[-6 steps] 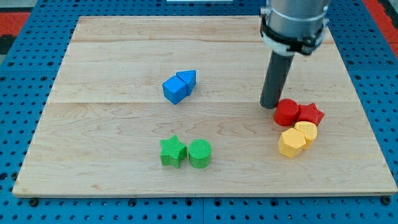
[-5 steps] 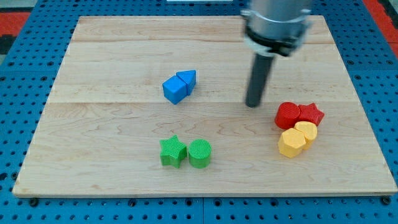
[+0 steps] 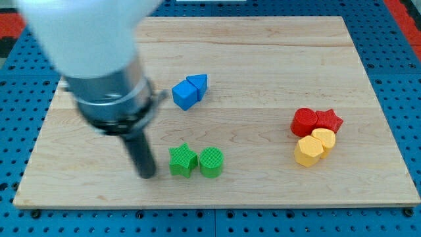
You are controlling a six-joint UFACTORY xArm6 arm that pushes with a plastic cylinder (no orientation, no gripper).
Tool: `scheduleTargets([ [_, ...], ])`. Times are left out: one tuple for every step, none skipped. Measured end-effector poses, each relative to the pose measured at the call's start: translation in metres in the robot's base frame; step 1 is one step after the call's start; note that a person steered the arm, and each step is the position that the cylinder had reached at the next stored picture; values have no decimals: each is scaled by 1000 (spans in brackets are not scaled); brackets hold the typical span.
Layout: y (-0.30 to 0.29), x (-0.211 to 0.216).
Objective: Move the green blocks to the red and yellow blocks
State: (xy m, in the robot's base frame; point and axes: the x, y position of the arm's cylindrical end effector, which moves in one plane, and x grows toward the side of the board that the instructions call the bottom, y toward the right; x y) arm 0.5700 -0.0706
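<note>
A green star block (image 3: 182,160) and a green cylinder (image 3: 212,162) sit side by side, touching, near the view's bottom middle. A red cylinder (image 3: 304,122) and a red star (image 3: 328,120) sit at the view's right, with two yellow blocks (image 3: 308,151) (image 3: 324,139) just below them, all clustered. My tip (image 3: 146,175) is down on the board just left of the green star, a small gap away. The arm above it is blurred.
A blue cube (image 3: 184,95) and a blue triangular block (image 3: 198,83) touch each other above the green blocks. The wooden board (image 3: 263,52) lies on a blue pegboard surface.
My tip has swept from beside the red cylinder at the right, across the board, to the left of the green star. No block has moved.
</note>
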Motion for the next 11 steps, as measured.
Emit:
scheduleTargets([
  [93,1],
  [99,-4],
  [118,-11],
  [135,8],
  [128,22],
  [42,28],
  [24,-11],
  [92,7],
  [123,6],
  [168,-29],
  [142,15],
])
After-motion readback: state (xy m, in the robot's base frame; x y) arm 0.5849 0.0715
